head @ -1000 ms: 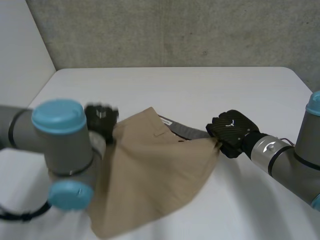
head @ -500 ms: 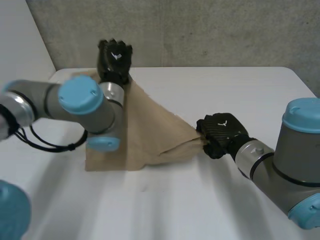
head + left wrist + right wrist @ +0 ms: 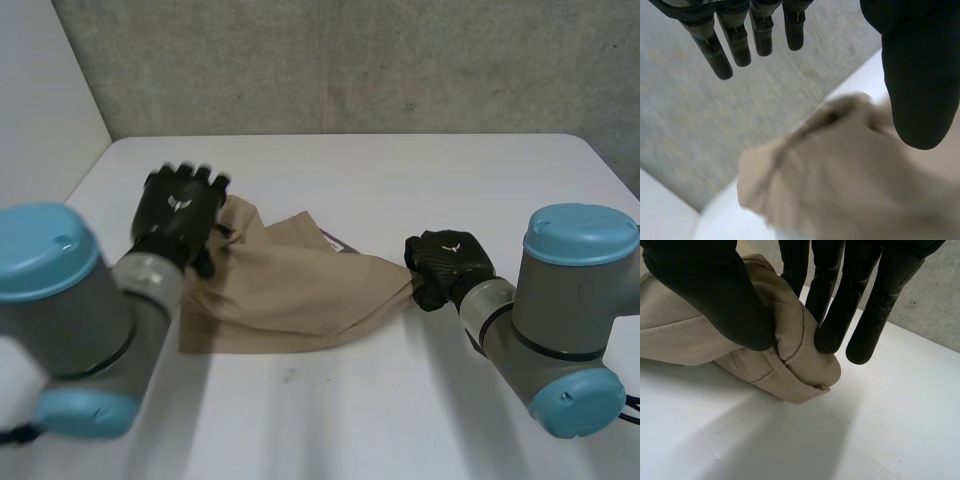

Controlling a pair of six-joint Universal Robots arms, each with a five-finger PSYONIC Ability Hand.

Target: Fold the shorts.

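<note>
The tan shorts (image 3: 290, 290) lie bunched and partly folded in the middle of the white table (image 3: 400, 180). My left hand (image 3: 180, 210) hovers at the shorts' left top corner; in the left wrist view its fingers (image 3: 720, 45) and thumb stand spread apart above the tan shorts (image 3: 850, 170), holding nothing. My right hand (image 3: 447, 265) is at the shorts' right end. In the right wrist view its thumb (image 3: 715, 295) and fingers (image 3: 840, 305) pinch a rolled hem of the shorts (image 3: 795, 355) just above the table.
A grey concrete wall (image 3: 350, 60) runs behind the table's far edge. Bare white table (image 3: 330, 420) stretches in front of the shorts. The bulky right arm (image 3: 570, 320) stands at the right, the left arm (image 3: 60, 320) at the near left.
My left hand has risen above the shorts' left corner and let go of the cloth. The shorts have dropped flatter. My right hand keeps its pinch.
</note>
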